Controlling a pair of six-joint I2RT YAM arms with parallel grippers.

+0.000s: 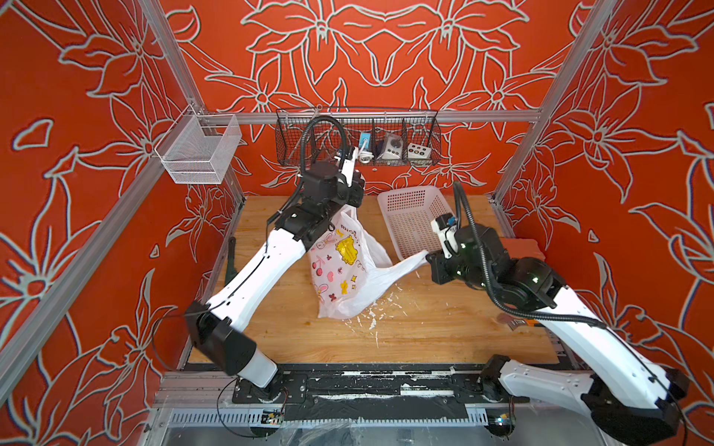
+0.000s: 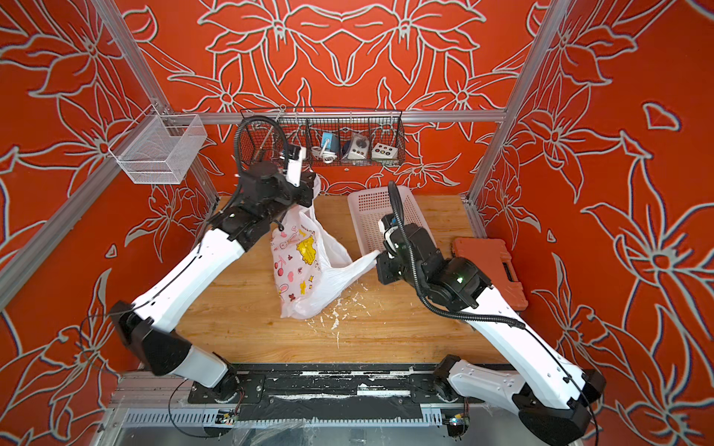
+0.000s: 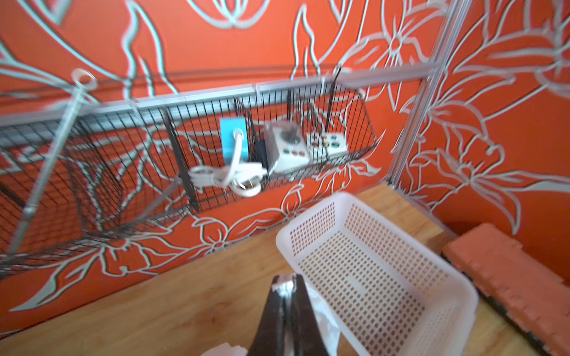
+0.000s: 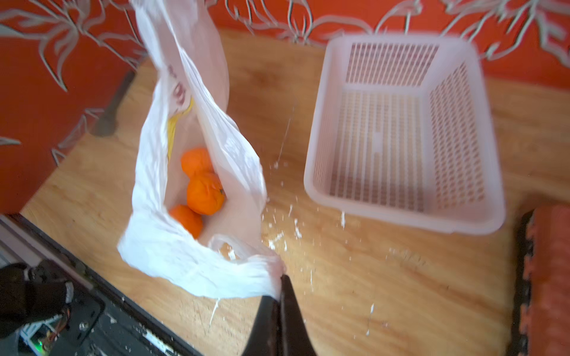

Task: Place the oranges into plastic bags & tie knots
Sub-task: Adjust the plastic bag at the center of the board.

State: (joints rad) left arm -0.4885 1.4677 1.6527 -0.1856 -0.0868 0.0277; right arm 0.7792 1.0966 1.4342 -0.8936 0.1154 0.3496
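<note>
Oranges [image 4: 203, 192], three of them, lie touching one another in the bottom of the plastic bag [image 4: 160, 246], a little beyond the tips of the right gripper [image 4: 282, 279]. That claw is clenched on one white handle of the bag, the film bunched at its tips and drawn taut toward it. White flecks litter the wooden table [image 4: 401, 292] right around those tips. The left gripper [image 3: 287, 286] is clenched too, a strip of white bag film pinched between its fingers. In both top views it is raised above the table, and the bag's other handle runs up to it. Between the two claws the bag's mouth gapes open.

Near the right gripper, on the side away from the bag, a white basket [image 4: 401, 218] stands on the table, apart from the bag; it sits just ahead of and below the left gripper. Past the basket from the right gripper, an orange case [image 4: 552, 277] lies at the table's edge. Farthest ahead of the left gripper, a black wire rack [image 3: 108, 172] hangs on the back wall, holding small white devices and a coiled cable.
</note>
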